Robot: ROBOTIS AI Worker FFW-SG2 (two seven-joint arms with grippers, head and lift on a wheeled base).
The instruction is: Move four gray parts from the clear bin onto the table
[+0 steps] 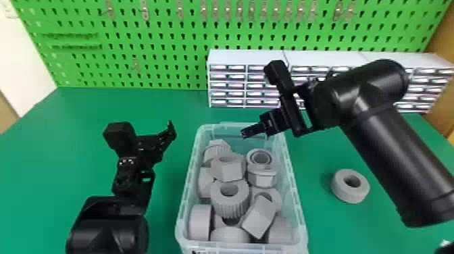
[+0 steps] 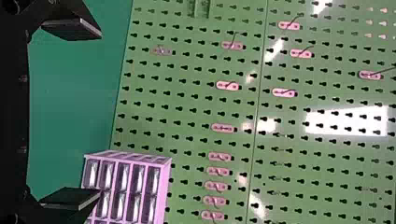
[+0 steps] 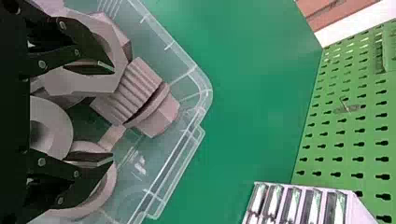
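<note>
In the clear bin (image 1: 243,249), the gray parts (image 1: 233,173) look rigid and probably light, the ribbed one (image 1: 231,205) best pinched across its flutes by the right gripper (image 3: 112,113), fingers spread like the left gripper's (image 2: 100,114).

The right gripper (image 1: 246,132) has its two black fingers (image 3: 93,159) spread apart over the clear bin (image 3: 208,93). One finger overlaps a faceted gray part (image 3: 74,87); the other overlaps a round gray part (image 3: 110,181). Near the bin's corner lies a ribbed gray piece (image 3: 128,95) against a flanged, faceted end (image 3: 161,116), perhaps all one part. Beyond the bin are the green table (image 3: 252,93), drawer cabinet (image 3: 303,205) and pegboard (image 3: 345,133).
</note>
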